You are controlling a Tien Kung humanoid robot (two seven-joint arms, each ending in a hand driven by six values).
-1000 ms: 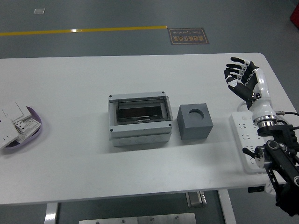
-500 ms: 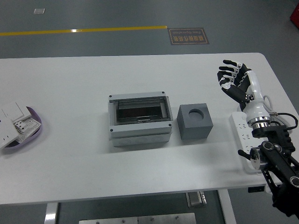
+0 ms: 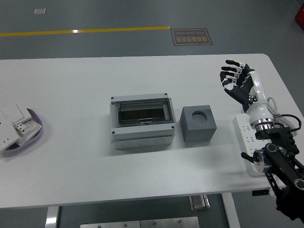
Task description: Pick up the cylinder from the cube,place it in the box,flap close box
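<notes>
The right hand (image 3: 236,80) is hovering over the table (image 3: 71,161) with fingers spread, gripping nothing. The grey cube (image 3: 199,124) is sitting well to its left and nearer me, just beside the box (image 3: 142,121); no cylinder is showing in its round hole.

At the right of the frame, the right hand (image 3: 236,78) has five black fingers (image 3: 231,63) with white segments at the knuckles. A glossy white forearm shell (image 3: 259,100) ends in a silver ring. Below it, in the lower right corner, the arm (image 3: 283,173) is black, jointed, with thin black cables.
</notes>
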